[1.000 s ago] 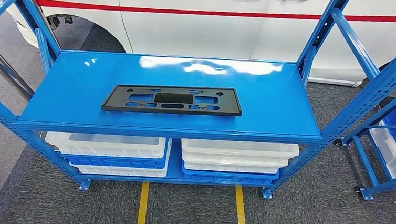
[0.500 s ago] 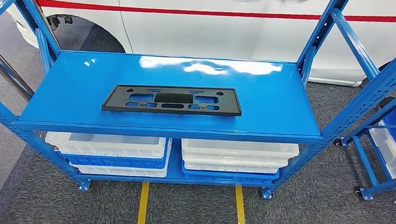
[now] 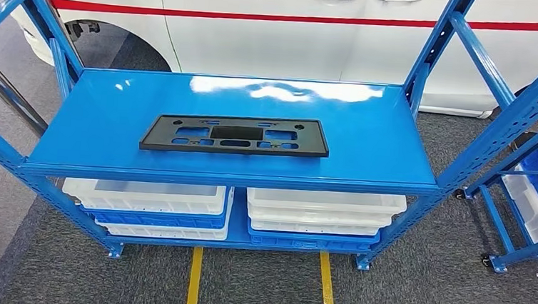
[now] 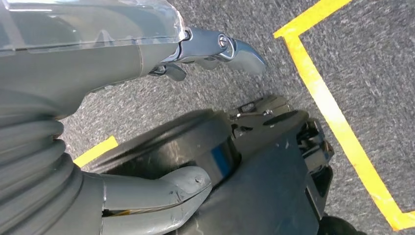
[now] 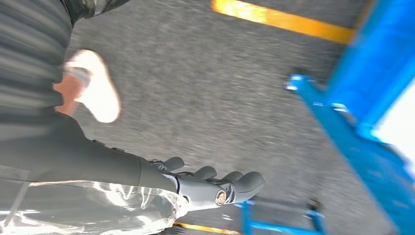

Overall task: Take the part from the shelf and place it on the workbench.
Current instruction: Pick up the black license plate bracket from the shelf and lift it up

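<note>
The part (image 3: 235, 135), a flat black rectangular frame with several cut-outs, lies flat near the middle of the blue shelf's top board (image 3: 368, 123). In the left wrist view my left hand (image 4: 161, 54) hangs over the grey carpet with its fingers (image 4: 230, 46) stretched out, the thumb apart, and nothing in it. In the blurred right wrist view my right hand (image 5: 210, 188) is low beside the blue rack's foot (image 5: 303, 85), fingers loosely extended and empty. Both hands are well below and in front of the part.
White and blue bins (image 3: 319, 213) are stacked on the lower shelf. A white car (image 3: 274, 31) stands behind the rack. A second blue rack with bins (image 3: 535, 192) is at the right. Yellow lines (image 3: 327, 288) mark the carpet. A person's white shoe (image 5: 95, 95) is near my right arm.
The part and shelf have not moved. Small grey tips have come into the bottom edge of the head view, right of the middle.
</note>
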Robot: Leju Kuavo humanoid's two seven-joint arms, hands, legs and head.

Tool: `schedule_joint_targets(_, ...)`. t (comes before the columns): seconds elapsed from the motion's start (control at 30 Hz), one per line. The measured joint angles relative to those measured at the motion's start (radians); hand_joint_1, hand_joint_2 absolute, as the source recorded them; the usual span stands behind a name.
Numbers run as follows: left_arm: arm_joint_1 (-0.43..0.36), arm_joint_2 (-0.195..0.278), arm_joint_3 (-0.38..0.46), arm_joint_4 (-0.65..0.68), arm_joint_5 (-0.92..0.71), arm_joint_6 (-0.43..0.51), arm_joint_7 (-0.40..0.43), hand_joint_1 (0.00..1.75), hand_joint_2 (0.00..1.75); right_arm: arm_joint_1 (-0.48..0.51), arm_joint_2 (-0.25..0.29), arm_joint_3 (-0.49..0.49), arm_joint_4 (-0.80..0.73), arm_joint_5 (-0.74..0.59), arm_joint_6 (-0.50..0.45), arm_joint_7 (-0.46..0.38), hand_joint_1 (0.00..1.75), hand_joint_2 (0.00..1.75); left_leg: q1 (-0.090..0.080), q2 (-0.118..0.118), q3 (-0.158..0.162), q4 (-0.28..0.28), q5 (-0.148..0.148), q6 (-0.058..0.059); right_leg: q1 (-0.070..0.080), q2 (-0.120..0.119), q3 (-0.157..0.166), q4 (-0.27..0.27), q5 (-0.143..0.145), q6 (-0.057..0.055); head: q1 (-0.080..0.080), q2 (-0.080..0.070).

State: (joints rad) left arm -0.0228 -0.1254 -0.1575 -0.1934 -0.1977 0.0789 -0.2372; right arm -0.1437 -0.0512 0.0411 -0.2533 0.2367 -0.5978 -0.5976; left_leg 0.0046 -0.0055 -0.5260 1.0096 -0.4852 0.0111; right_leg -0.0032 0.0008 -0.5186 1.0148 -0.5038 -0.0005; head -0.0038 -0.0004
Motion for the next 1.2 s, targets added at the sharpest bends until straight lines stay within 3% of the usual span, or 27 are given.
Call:
schedule_joint_targets(0.2,-0.001,0.01,0.002,0.0,0.005,0.04,-0.075,0.0,1.75,-0.021,0.017,-0.021,-0.064,0.047,0.059,-0.083,0.0,1.75,0.0,0.0,0.0,0.0,0.0,0.0,0.0,0.0,-0.001,0.002,0.0,0.0,0.0,0.0)
schedule_joint_targets(0.33,-0.004,0.022,0.021,0.0,0.027,0.046,-0.135,0.0,1.75,-0.017,0.03,-0.025,-0.2,0.057,0.156,-0.101,0.0,1.75,0.0,0.0,0.0,0.0,0.001,-0.001,0.0,0.0,-0.002,0.003,0.0,0.0,0.0,0.0)
schedule_joint_targets(0.47,-0.007,0.034,0.041,0.0,0.039,0.037,-0.152,0.0,1.75,-0.021,0.042,-0.009,-0.328,0.074,0.164,-0.103,0.0,1.75,0.0,0.0,-0.001,0.0,0.002,-0.001,0.0,0.0,-0.002,0.003,0.0,0.0,0.0,0.0)
schedule_joint_targets(0.87,-0.007,0.039,0.057,0.0,0.015,0.026,-0.105,0.0,1.75,-0.006,0.052,0.023,-0.605,0.048,0.142,-0.103,0.0,1.75,0.0,0.0,-0.003,0.001,0.003,-0.002,0.0,0.0,-0.005,0.004,0.001,-0.001,0.0,0.0)
schedule_joint_targets(1.2,-0.01,0.066,0.057,0.0,-0.011,-0.017,-0.083,0.0,1.75,-0.01,0.002,-0.051,-0.786,0.081,0.09,-0.103,0.0,1.75,0.0,0.0,-0.003,0.001,0.003,-0.002,0.0,0.0,-0.005,0.004,0.002,0.0,0.0,0.0)
